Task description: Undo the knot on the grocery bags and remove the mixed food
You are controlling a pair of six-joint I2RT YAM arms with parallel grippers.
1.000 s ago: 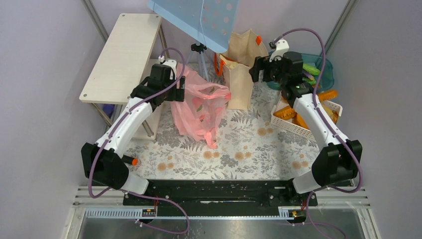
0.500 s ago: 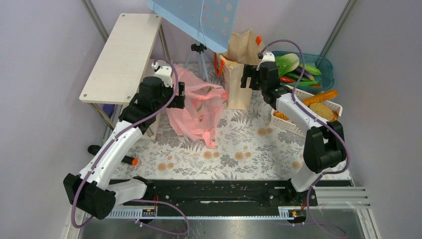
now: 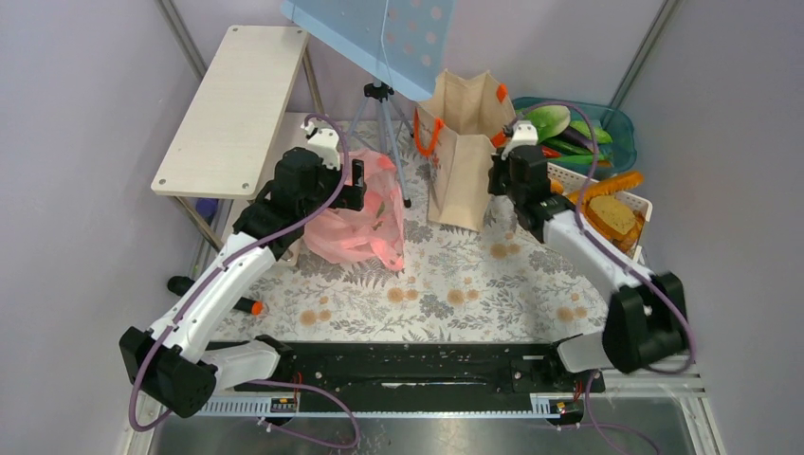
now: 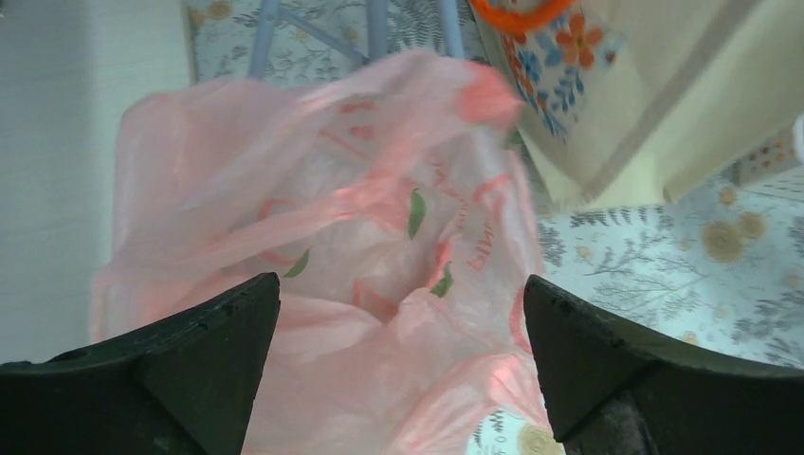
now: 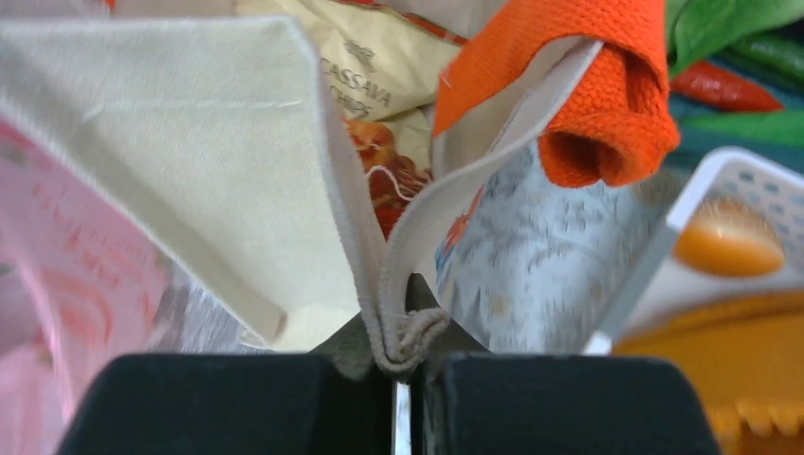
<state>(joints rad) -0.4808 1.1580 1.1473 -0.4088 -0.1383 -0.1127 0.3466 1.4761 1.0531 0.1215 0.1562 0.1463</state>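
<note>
The pink grocery bag (image 3: 365, 220) lies slumped on the floral table, its mouth loose and crumpled. In the left wrist view the bag (image 4: 379, 237) fills the space under my left gripper (image 4: 403, 318), which is wide open just above the plastic and holds nothing. My left gripper (image 3: 360, 185) hovers over the bag's top. My right gripper (image 3: 501, 180) is shut on the beige tote's (image 3: 463, 142) side seam (image 5: 408, 336). Mixed food shows at the right: a leafy green vegetable (image 3: 550, 120) and a brown bread piece (image 3: 612, 214). I cannot make out what is inside the bag.
A teal bin (image 3: 621, 142) and a white basket (image 3: 574, 248) hold the food at the back right. The tote has orange handles (image 5: 607, 95) and a snack packet (image 5: 374, 71) inside. A wooden shelf (image 3: 237, 104) and a tripod (image 3: 379, 100) stand behind the bag.
My right gripper has moved down the tote's right side and shut on its seam. The tote now stands more open. My left gripper stayed wide open and the pink bag sank lower.
</note>
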